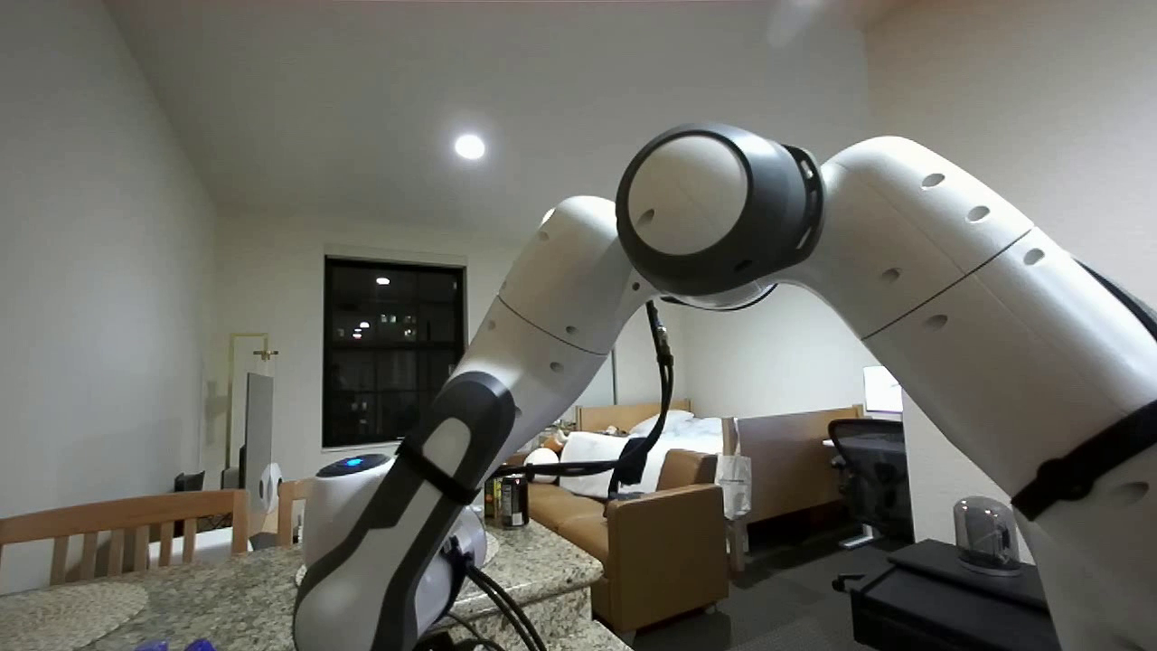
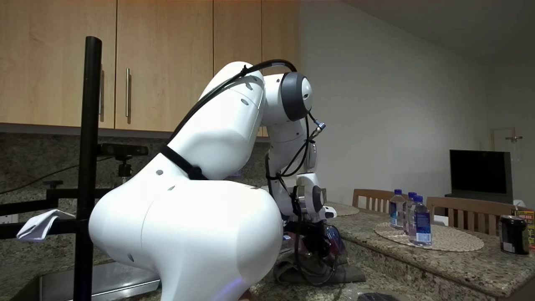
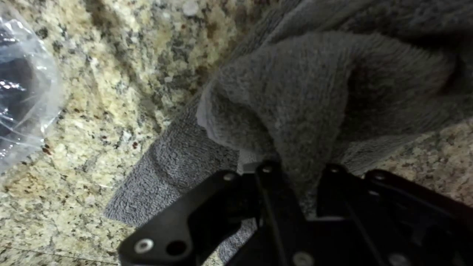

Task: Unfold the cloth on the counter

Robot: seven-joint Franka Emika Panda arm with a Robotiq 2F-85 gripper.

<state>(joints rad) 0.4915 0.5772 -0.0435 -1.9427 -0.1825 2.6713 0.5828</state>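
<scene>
A grey towel-like cloth (image 3: 295, 85) lies bunched and creased on the speckled granite counter (image 3: 96, 111) in the wrist view. One flat grey corner reaches toward the lower left. My gripper (image 3: 300, 177) is over it, its fingers close together with a raised fold between them, so it appears shut on the cloth; the fingertips are dark and partly hidden. In an exterior view the cloth (image 2: 351, 274) sits low on the counter (image 2: 296, 292), with the gripper (image 2: 319, 246) right at it, pointing down. In an exterior view (image 1: 226, 588) the counter shows, but gripper and cloth are out of view.
A clear plastic bag with a dark item (image 3: 22, 92) lies beside the cloth. A red and blue bagged item (image 2: 334, 238) is behind the gripper. On the raised ledge stand several water bottles (image 2: 421, 221) on a round mat (image 2: 459, 242) and a dark can (image 2: 513, 234).
</scene>
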